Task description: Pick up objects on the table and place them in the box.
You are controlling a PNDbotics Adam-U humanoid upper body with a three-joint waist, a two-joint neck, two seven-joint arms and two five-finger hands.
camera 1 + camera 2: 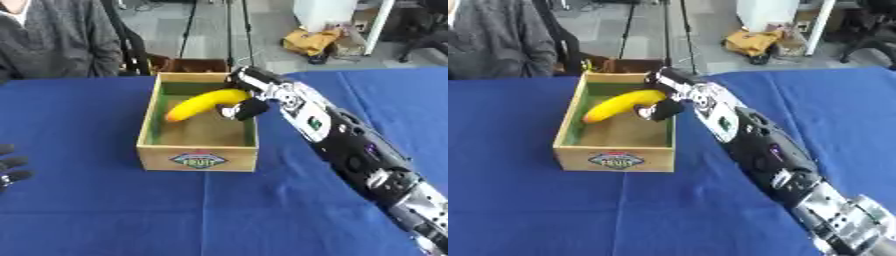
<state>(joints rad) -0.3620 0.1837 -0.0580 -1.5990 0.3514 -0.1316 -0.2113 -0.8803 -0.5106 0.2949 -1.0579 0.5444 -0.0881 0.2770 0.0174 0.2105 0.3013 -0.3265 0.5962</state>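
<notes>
Grasping the banana (203,103), the right hand (248,98) hangs over the box (198,152).

A yellow banana (206,103) hangs over the inside of the box (198,157). It is long and curved, and it tilts, with one end low near the left wall and the other end higher up near the right wall. The high end is held in the curled fingers (249,108) of the right hand (248,95). The banana is above the box floor, not lying on it. The box is made of light wood and is open on top, with green on the inner walls. A diamond-shaped, bright label is on its front. The box sits on the blue bench (105,210).
</notes>
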